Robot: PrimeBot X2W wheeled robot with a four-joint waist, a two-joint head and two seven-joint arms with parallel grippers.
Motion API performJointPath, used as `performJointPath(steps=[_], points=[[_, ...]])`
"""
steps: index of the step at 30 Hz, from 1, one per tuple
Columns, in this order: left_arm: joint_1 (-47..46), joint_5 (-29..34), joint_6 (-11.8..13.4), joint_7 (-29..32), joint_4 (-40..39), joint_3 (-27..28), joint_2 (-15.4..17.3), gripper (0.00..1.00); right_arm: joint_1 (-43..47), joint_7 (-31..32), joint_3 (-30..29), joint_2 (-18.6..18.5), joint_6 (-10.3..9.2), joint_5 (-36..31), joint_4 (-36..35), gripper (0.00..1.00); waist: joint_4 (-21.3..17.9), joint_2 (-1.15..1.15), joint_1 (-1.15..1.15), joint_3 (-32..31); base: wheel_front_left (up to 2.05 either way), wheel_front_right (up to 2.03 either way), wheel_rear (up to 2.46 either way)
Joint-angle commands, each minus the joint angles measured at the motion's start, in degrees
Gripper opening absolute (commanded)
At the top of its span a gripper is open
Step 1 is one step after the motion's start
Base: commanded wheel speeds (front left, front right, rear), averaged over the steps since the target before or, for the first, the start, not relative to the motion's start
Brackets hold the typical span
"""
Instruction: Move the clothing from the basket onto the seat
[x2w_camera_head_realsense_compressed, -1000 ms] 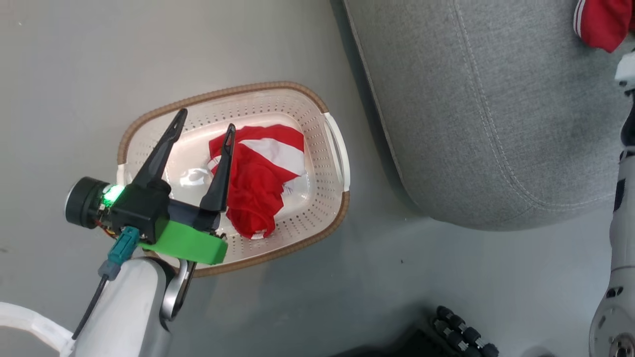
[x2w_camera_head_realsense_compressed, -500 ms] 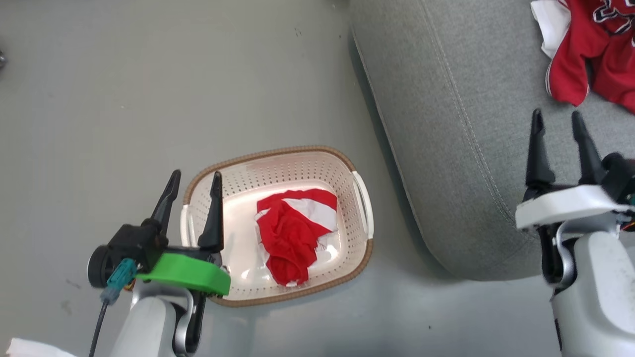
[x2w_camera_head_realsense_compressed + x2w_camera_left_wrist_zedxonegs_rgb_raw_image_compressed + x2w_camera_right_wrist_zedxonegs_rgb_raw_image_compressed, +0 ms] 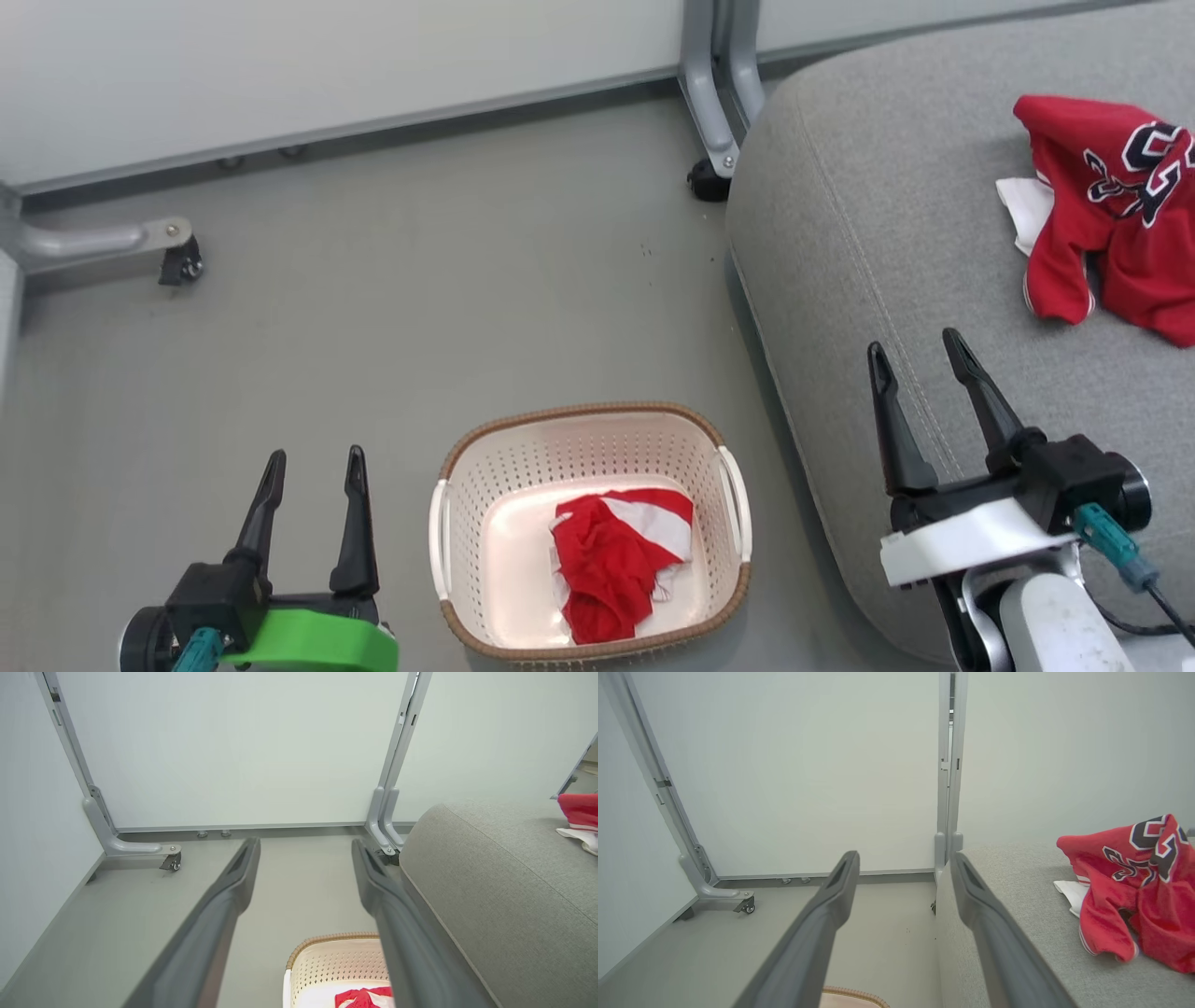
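Note:
The cream basket [image 3: 448, 523] with a brown rim stands on the grey floor, holding a crumpled red garment with white stripes [image 3: 616, 560]. On the grey seat [image 3: 840, 243] at the right lies a red garment with black-and-white numerals [image 3: 1111, 224]. My left gripper [image 3: 313, 462] is open and empty, to the left of the basket. The right gripper [image 3: 915, 350] hovers open and empty over the seat's near edge. In the left wrist view the basket [image 3: 327, 961] and the striped garment [image 3: 362, 997] appear at the bottom; the right wrist view has the numbered garment [image 3: 1129, 886] on the seat [image 3: 1017, 896].
Pale partition panels on grey frames close off the far side. Their feet with black casters stand on the floor at the far left [image 3: 177, 261] and beside the seat's far corner [image 3: 709, 177]. A white cloth [image 3: 1022, 207] peeks from under the numbered garment.
The head camera has tilted up, so the basket sits lower in the picture and the panels show. My left gripper has drawn back off the basket's left side. The right gripper stays open.

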Motion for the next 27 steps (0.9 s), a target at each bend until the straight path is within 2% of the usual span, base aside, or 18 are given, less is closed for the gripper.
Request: performJointPath(steps=[1, 7, 13, 27], points=[[1.67, 0.78, -0.56, 0.01, -1.39, 0.23, -0.11, 1.00, 2.00, -0.18, -0.16, 0.01, -0.06, -0.54, -1.13, 1.00, 3.45, 0.00, 0.01, -5.91, 0.00, 0.00, 0.00], [6.14, -1.07, -0.30, 0.03, -6.29, -0.48, -0.11, 1.00, 7.70, -0.18, -1.98, 0.71, -0.06, -2.18, -4.69, 1.00, 4.75, 0.00, 0.01, -8.03, 0.00, 0.00, 0.00], [9.44, -1.07, -0.92, 0.02, -8.41, -0.44, -0.10, 1.00, 11.97, -0.18, -1.69, 1.10, -0.06, -3.01, -4.68, 1.00, 4.95, 0.00, 0.01, -9.26, 0.00, 0.00, 0.00], [9.42, 0.34, -0.13, 0.02, -8.15, -0.94, -0.12, 1.00, 12.35, -0.18, -1.39, 1.34, -0.06, -1.27, -3.98, 1.00, 5.84, 0.00, 0.01, -9.97, 0.00, 0.00, 0.00]])
